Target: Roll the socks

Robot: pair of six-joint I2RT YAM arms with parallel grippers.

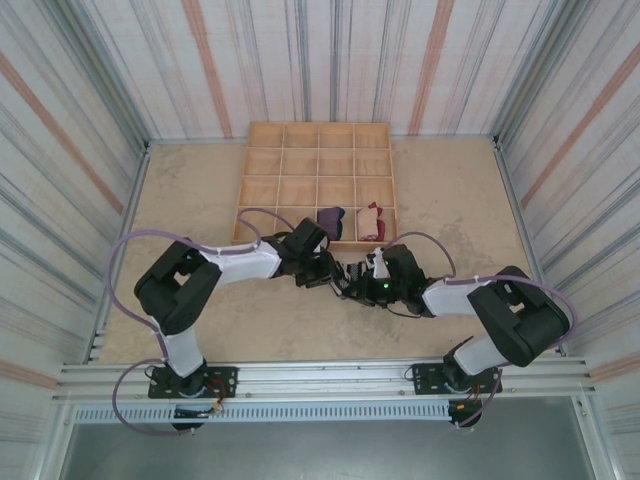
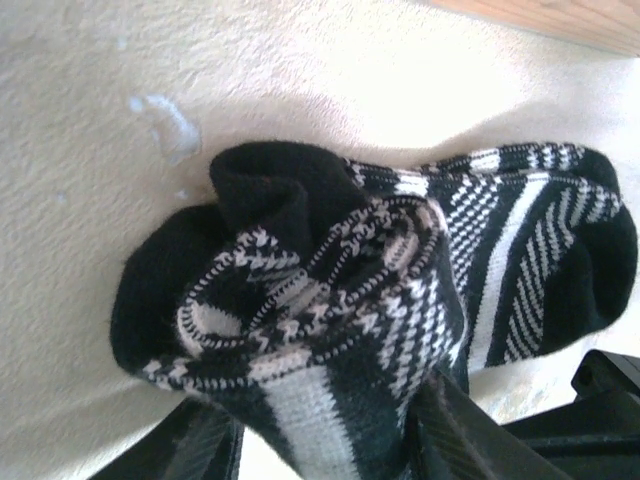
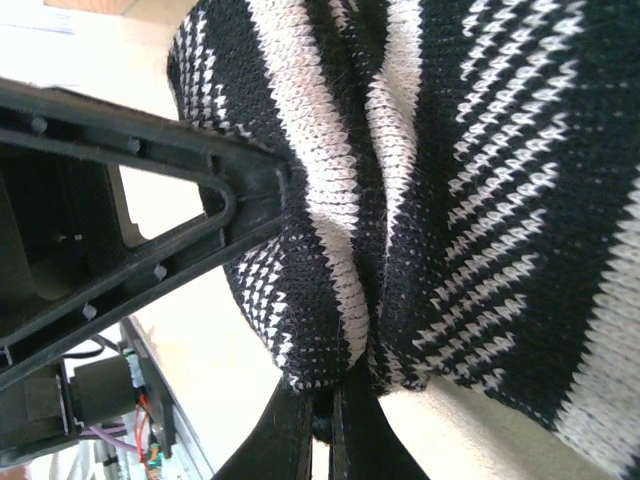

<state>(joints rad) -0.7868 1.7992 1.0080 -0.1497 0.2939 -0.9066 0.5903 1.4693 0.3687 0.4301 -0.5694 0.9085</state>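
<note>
The black-and-white striped sock (image 1: 350,272) (image 2: 380,300) (image 3: 450,200) lies bunched on the table (image 1: 180,200) just before the near edge of the wooden tray (image 1: 262,180), between both arms. The left gripper (image 1: 325,272) (image 2: 320,440) clasps its rolled end from both sides, and the right gripper (image 1: 372,270) (image 3: 322,420) is pinched tight on a fold of it

Both my claws meet near the middle of the overhead frame.
My left arm (image 1: 235,262) reaches right from a folded elbow at left, and my left claw (image 1: 322,270) has its fingers (image 2: 200,445) parted, pressing both sides of the striped sock (image 2: 400,270). My right arm (image 1: 455,295) bends in from the lower right, and my right claw (image 1: 362,275) is pinched nearly closed on the sock's edge.
</note>
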